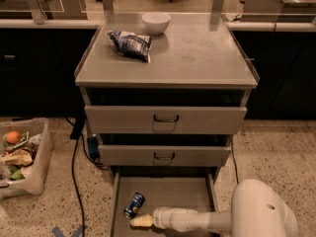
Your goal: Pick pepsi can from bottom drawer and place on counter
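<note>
The pepsi can (134,205) lies on its side on the floor of the open bottom drawer (182,191), near the left wall. My gripper (140,221) is low in the drawer, its pale tip just below and right of the can. The white arm (207,220) reaches in from the lower right. The counter (197,53) is the flat grey top of the cabinet above.
A blue-white snack bag (130,44) and a white bowl (156,22) sit toward the counter's back. Two shut grey drawers with dark handles (166,119) are above the open one. A bin of items (19,157) and a black cable (74,181) are on the floor at left.
</note>
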{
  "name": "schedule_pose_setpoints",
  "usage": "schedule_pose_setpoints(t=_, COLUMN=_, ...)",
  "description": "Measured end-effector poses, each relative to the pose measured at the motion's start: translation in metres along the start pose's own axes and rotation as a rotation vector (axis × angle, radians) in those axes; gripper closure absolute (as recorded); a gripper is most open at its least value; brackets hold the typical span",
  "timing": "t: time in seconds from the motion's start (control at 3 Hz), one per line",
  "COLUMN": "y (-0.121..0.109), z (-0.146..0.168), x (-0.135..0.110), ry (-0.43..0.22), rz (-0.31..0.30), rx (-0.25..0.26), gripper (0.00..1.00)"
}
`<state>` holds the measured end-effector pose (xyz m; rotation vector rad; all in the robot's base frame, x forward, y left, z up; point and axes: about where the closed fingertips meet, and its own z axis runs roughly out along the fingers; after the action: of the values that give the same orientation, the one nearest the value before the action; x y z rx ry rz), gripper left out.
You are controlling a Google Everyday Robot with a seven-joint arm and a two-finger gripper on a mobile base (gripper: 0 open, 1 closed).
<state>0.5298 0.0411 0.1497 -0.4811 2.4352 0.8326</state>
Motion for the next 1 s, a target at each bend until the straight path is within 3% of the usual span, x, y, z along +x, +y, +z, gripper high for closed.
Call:
schedule_pose_setpoints(t=0.33, y=0.031, z=0.029, x=-0.008, ry=0.01, rz=0.017, rx=-0.035, gripper=0.0)
schedule_pose_setpoints(t=0.67, y=0.031, z=0.029, x=-0.007, ry=0.014, rz=0.02, rx=-0.031, gripper=0.0)
schedule_pose_setpoints(t=1.0, y=0.046, z=0.024, x=-0.026, ry=0.012, rz=0.063, rx=-0.035, gripper=0.0)
